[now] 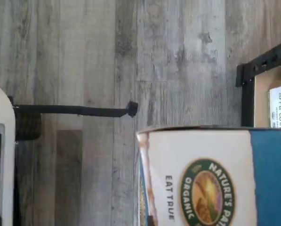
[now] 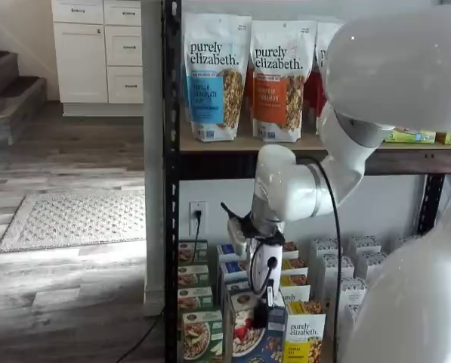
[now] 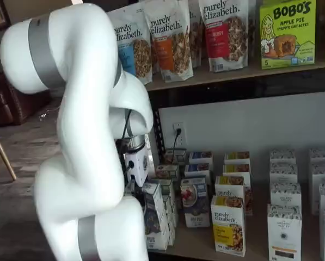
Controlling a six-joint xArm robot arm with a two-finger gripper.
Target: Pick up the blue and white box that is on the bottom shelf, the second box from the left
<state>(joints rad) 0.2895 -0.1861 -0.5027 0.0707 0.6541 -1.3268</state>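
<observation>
My hand [image 2: 261, 311] is closed on the small upright blue and white cardboard box [image 2: 255, 339] with a bowl of red berries on its front, gripping its top edge at the front of the black metal-framed bottom shelf [image 3: 203, 240]. A green-fronted box [image 2: 202, 335] stands just beside it at nine o'clock, a yellow "purely elizabeth" box [image 2: 304, 338] at three o'clock.
</observation>
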